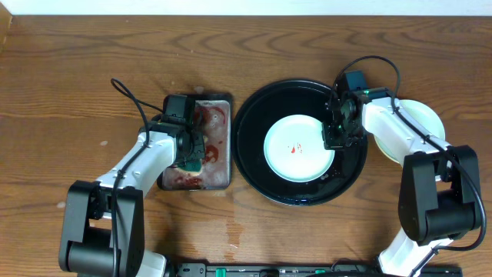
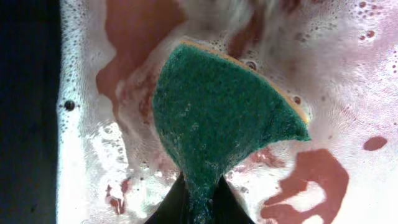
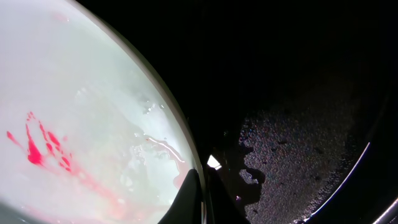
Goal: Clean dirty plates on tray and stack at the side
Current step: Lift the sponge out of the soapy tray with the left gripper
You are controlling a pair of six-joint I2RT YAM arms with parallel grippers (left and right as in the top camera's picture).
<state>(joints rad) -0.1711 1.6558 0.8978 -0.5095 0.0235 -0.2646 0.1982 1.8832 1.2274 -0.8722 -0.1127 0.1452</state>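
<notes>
A: How is the left gripper (image 2: 199,205) seen?
B: It is closed on a green sponge (image 2: 217,118), which is held over the foamy, red-stained metal pan (image 1: 227,154), left of the middle of the tabletop (image 1: 77,69).
A: And the right gripper (image 3: 202,190)?
B: It is shut, and its tips are set at the right rim of a mint plate (image 3: 74,93). Whether the rim is pinched cannot be told. A red smear (image 3: 37,146) is seen on this plate, which lies in the black tray (image 1: 254,123). A pale plate (image 1: 423,115) is found near the tabletop's right edge, partly covered by the right arm (image 1: 392,131).
</notes>
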